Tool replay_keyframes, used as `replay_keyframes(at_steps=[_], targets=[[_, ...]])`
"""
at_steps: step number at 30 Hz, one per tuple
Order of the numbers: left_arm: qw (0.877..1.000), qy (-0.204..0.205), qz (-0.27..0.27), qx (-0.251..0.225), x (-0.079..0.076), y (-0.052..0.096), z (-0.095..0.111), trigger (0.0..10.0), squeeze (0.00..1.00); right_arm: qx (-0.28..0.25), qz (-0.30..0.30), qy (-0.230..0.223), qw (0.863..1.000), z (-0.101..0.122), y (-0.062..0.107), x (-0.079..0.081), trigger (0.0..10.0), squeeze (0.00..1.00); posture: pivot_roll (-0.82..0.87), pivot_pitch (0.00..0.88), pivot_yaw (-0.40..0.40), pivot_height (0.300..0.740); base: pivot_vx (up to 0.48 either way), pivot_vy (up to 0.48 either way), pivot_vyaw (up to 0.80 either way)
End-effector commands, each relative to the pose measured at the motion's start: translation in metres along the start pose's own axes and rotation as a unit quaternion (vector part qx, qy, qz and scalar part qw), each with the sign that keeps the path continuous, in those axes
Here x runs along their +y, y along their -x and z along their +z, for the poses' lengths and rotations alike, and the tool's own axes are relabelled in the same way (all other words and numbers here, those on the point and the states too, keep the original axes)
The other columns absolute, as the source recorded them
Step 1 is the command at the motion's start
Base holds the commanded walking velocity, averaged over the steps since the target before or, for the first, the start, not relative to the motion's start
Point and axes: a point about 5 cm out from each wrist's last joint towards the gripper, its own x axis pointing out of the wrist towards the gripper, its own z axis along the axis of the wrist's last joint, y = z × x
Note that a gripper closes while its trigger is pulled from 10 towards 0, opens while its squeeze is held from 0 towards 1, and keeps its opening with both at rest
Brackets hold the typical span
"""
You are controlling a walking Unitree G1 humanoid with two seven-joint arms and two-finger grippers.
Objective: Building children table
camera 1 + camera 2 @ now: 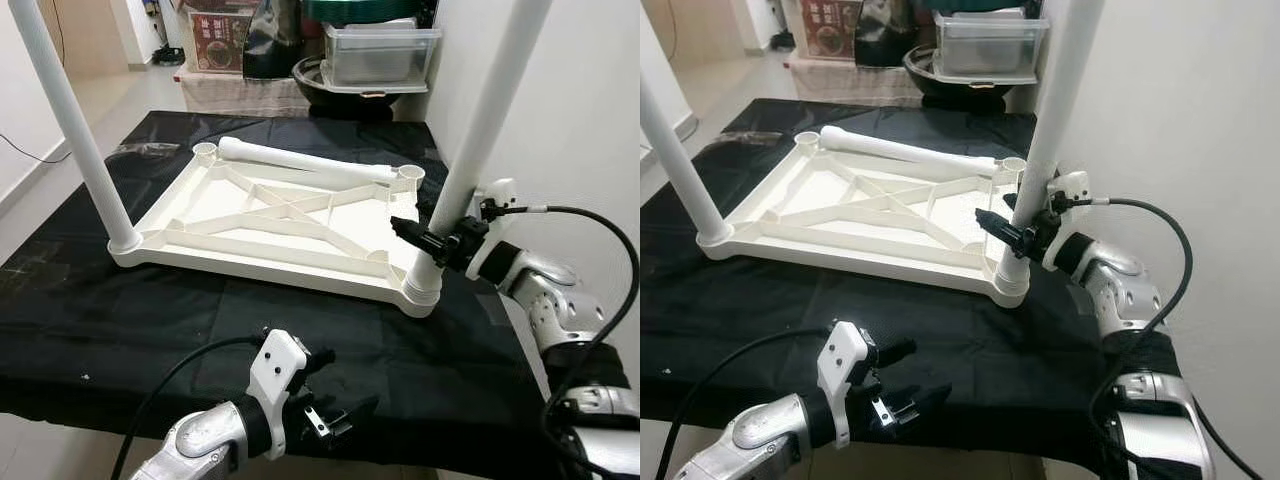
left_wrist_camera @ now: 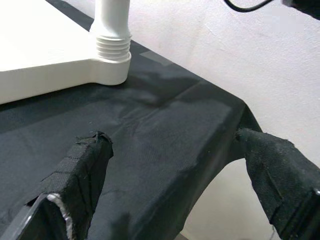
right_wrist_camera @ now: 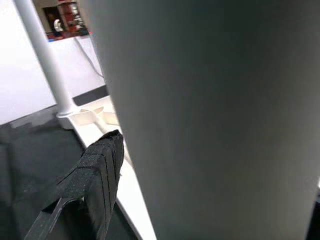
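Note:
A white children's tabletop [image 1: 250, 262] lies upside down on the black cloth [image 1: 100, 330]. One white leg [image 1: 75, 130] stands in its near left corner socket. A second leg [image 1: 480, 130] stands in the near right socket, and my right gripper [image 1: 432, 240] is open around it low down, just above the threaded base. In the right wrist view this leg [image 3: 215, 120] looms close beside one finger [image 3: 90, 175]. A third leg [image 1: 300, 160] lies loose across the far side of the tabletop. My left gripper [image 1: 335, 385] hovers open over the cloth's near edge, holding nothing.
A white wall [image 1: 580, 120] stands close on the right of the table. Behind the table are a clear plastic box [image 1: 380, 55], a dark bowl [image 1: 320, 80] and cartons [image 1: 215, 40]. A black cable [image 1: 600, 250] loops off my right arm.

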Motion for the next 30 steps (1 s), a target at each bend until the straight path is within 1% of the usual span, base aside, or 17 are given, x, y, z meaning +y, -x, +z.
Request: replay_keyframes(at_steps=[1,2,3,4,5,18,19,20,21,22,23,24,25,26,27,29,30], targets=[[1.0,0.006,-0.001,0.009,-0.001,0.002,-0.002,10.0,0.0,0.002,0.02,0.006,1.0,0.002,-0.006,0.002,10.0,0.0,0.24,0.099,-0.047,0.74,0.0,0.0,0.0],[1.0,0.006,-0.001,0.009,-0.001,0.002,-0.002,10.0,0.0,0.003,0.019,0.007,1.0,0.002,-0.007,0.001,7.9,0.0,0.24,0.096,-0.049,0.74,0.0,0.0,0.0],[1.0,0.006,-0.001,0.009,-0.001,0.002,-0.002,10.0,0.0,0.002,0.019,0.009,1.0,0.002,-0.007,0.0,2.9,0.0,0.24,0.096,-0.049,0.74,0.0,0.0,0.0],[1.0,0.006,-0.001,0.009,-0.001,0.002,-0.002,10.0,0.0,0.002,0.019,0.009,1.0,0.002,-0.007,0.0,2.9,0.0,0.24,0.096,-0.049,0.74,0.0,0.0,0.0],[1.0,0.006,-0.001,0.009,-0.001,0.002,-0.002,10.0,0.0,0.001,0.019,0.009,1.0,0.003,-0.007,-0.001,0.0,0.0,0.24,0.096,-0.049,0.74,0.0,0.0,0.0],[1.0,0.005,-0.003,0.011,-0.002,0.002,-0.003,10.0,0.0,-0.016,-0.004,0.007,1.0,-0.006,-0.007,0.001,0.0,0.0,0.24,0.072,-0.05,0.74,0.0,0.0,0.0],[1.0,0.004,-0.003,0.011,-0.002,0.001,-0.004,10.0,0.0,-0.032,-0.116,0.019,0.992,-0.016,-0.006,-0.001,0.0,0.0,0.23,0.06,-0.05,0.74,0.0,0.0,0.0],[1.0,0.004,-0.003,0.011,-0.002,0.001,-0.004,10.0,0.0,-0.032,-0.116,0.019,0.992,-0.016,-0.006,-0.001,0.0,0.0,0.23,0.06,-0.05,0.74,0.0,0.0,0.0],[1.0,0.003,-0.003,0.01,-0.001,0.0,-0.004,10.0,0.0,-0.039,-0.166,0.023,0.985,-0.019,-0.004,0.0,0.0,0.0,0.23,0.06,-0.05,0.74,0.0,0.0,0.0],[1.0,0.003,-0.003,0.01,-0.001,0.0,-0.004,10.0,0.0,-0.039,-0.166,0.023,0.985,-0.019,-0.004,0.0,0.0,0.0,0.23,0.06,-0.05,0.74,0.0,0.0,0.0],[1.0,0.003,-0.004,0.011,0.0,-0.001,-0.005,10.0,0.0,-0.037,-0.223,0.032,0.974,-0.024,-0.001,0.002,0.0,0.0,0.22,0.051,-0.044,0.74,0.0,0.0,0.0],[1.0,0.002,-0.006,0.012,0.001,-0.002,-0.006,10.0,0.0,-0.024,-0.305,0.031,0.952,-0.028,0.003,0.004,0.0,0.0,0.22,0.048,-0.038,0.74,0.0,0.0,0.0],[1.0,0.002,-0.007,0.012,0.002,-0.003,-0.007,10.0,0.0,-0.013,-0.357,0.031,0.933,-0.031,0.006,0.005,0.0,0.0,0.22,0.046,-0.037,0.74,0.0,0.0,0.0],[1.0,0.002,-0.007,0.012,0.002,-0.003,-0.007,10.0,0.0,-0.013,-0.357,0.031,0.933,-0.031,0.006,0.005,0.0,0.0,0.22,0.046,-0.037,0.74,0.0,0.0,0.0],[1.0,0.001,-0.009,0.013,0.004,-0.004,-0.007,10.0,0.0,-0.008,-0.44,0.039,0.897,-0.029,0.011,0.011,0.0,0.0,0.2,0.045,-0.027,0.74,0.0,0.0,0.0],[1.0,0.001,-0.009,0.013,0.004,-0.004,-0.007,10.0,0.0,-0.008,-0.44,0.039,0.897,-0.029,0.011,0.011,0.0,0.0,0.2,0.045,-0.027,0.74,0.0,0.0,0.0],[1.0,0.0,-0.01,0.013,0.005,-0.005,-0.007,10.0,0.0,-0.007,-0.492,0.044,0.869,-0.027,0.016,0.014,0.0,0.0,0.2,0.045,-0.027,0.74,0.0,0.0,0.0]])
